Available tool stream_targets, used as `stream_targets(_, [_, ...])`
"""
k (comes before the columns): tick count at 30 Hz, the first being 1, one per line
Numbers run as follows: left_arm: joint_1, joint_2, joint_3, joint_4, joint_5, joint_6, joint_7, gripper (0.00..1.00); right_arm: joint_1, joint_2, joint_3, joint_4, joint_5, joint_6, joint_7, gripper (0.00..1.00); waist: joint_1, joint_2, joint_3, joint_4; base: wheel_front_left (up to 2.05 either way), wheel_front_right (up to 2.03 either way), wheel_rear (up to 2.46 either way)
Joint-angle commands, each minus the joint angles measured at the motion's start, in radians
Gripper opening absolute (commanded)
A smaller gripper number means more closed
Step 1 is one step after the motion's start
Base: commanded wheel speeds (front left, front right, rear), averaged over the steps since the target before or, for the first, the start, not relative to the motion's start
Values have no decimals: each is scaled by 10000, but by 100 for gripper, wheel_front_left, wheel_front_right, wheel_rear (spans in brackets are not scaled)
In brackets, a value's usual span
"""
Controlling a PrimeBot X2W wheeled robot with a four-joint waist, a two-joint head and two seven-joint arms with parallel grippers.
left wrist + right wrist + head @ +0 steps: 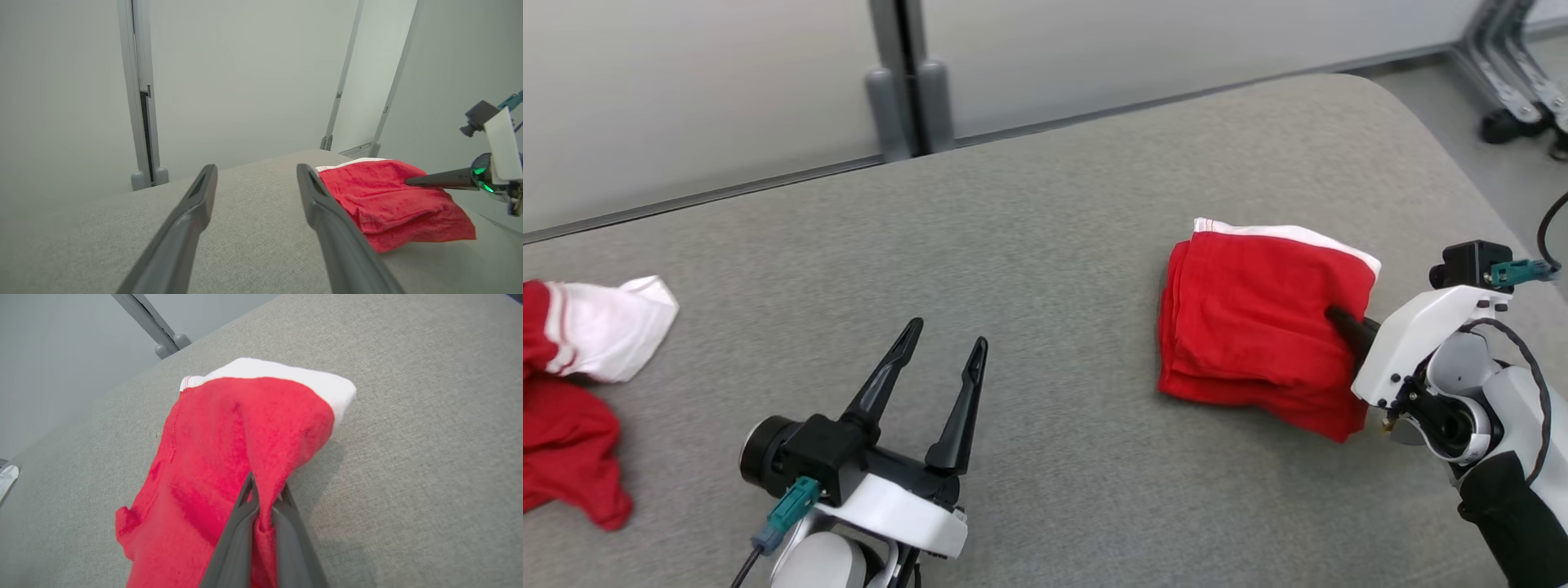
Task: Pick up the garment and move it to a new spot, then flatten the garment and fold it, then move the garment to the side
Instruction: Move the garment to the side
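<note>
Our right tool (264, 491) is pinched shut on a ridge of red cloth at the near right edge of the garment (1258, 318). The right wrist view shows the fabric tented up between the two dark fingers. Our left tool (947, 335) hangs with its jaws spread wide and holding nothing, over bare counter (1045, 245) and well apart from the garment.

The garment lies toward the right end of the counter as a compact, layered red rectangle, with its white band along the far edge. From that neat stack we judge the flattening and folding to be done. What we think remains is the last step: carrying or sliding the bundle to the side and letting go.

The stack's whole right side is raised clear of the counter, not only the pinched ridge. The grip seems to hold just the upper layers, so we suspect the folds could open if we lift quickly. A second red and white garment (572, 367) lies crumpled at the far left edge of the counter.
</note>
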Motion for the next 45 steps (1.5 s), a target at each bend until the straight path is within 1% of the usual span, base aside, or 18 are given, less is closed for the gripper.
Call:
stream_targets(1, [-187, 97, -32, -5, 35, -44, -43, 100, -139, -115, 70, -97, 62, 5, -118, 0, 0, -1, 281, -395, 0, 0, 0])
stream_targets(5, [-393, 215, -178, -21, 25, -49, -10, 100, -491, -540, 496, -227, -89, 7, -319, 0, 0, -1, 655, -445, 0, 0, 0])
stream_targets(10, [-645, 468, -281, -113, 44, -53, 126, 100, -1298, -1318, 1009, -82, -494, 5, -561, 0, 0, -1, 1261, -168, 0, 0, 0])
stream_targets(15, [-882, 736, -303, -336, 44, -56, 299, 100, -2316, -2108, 1406, 365, -1158, 5, -792, 0, 0, -1, 1910, 224, 0, 0, 0])
stream_targets(18, [-1007, 836, -323, -481, 29, -57, 400, 100, -3015, -2534, 1627, 1006, -1919, 2, -781, 0, 0, -1, 2277, 423, 0, 0, 0])
stream_targets(22, [-1164, 936, -375, -616, -12, -58, 460, 100, -3886, -2712, 1802, 1860, -2705, 4, -774, 0, 0, -1, 2611, 651, 0, 0, 0])
stream_targets(27, [-1282, 991, -369, -672, -88, -21, 450, 100, -4660, -2616, 1811, 2927, -3521, 4, -979, 0, 0, -1, 2809, 814, 0, 0, 0])
stream_targets(29, [-1297, 998, -356, -651, -118, -8, 431, 100, -4927, -2541, 1812, 3288, -3867, 4, -1166, 49, 0, -1, 2847, 852, 0, 0, 0])
stream_targets(30, [-1306, 998, -357, -633, -125, -2, 418, 100, -5022, -2513, 1789, 3462, -3985, 4, -1270, 100, 0, -1, 2860, 870, 0, 0, 0])
stream_targets(38, [-1305, 905, -347, -397, -262, 78, 284, 100, -5552, -2213, 1411, 4701, -5203, 4, -2696, 100, 0, -1, 2573, 948, 0, 0, 0])
stream_targets(41, [-1176, 856, -276, -293, -324, 140, 196, 100, -5554, -1984, 1138, 4830, -5445, 4, -3605, 100, 0, -1, 2231, 988, 0, 0, 0])
stream_targets(44, [-981, 763, -177, -141, -462, 211, 105, 100, -5223, -1832, 874, 4839, -5468, 4, -4445, 100, 0, -1, 1673, 1086, 0, 0, 0])
stream_targets(45, [-981, 763, -177, -141, -462, 211, 105, 100, -5223, -1832, 874, 4839, -5468, 4, -4445, 100, 0, -1, 1673, 1086, 0, 0, 0])
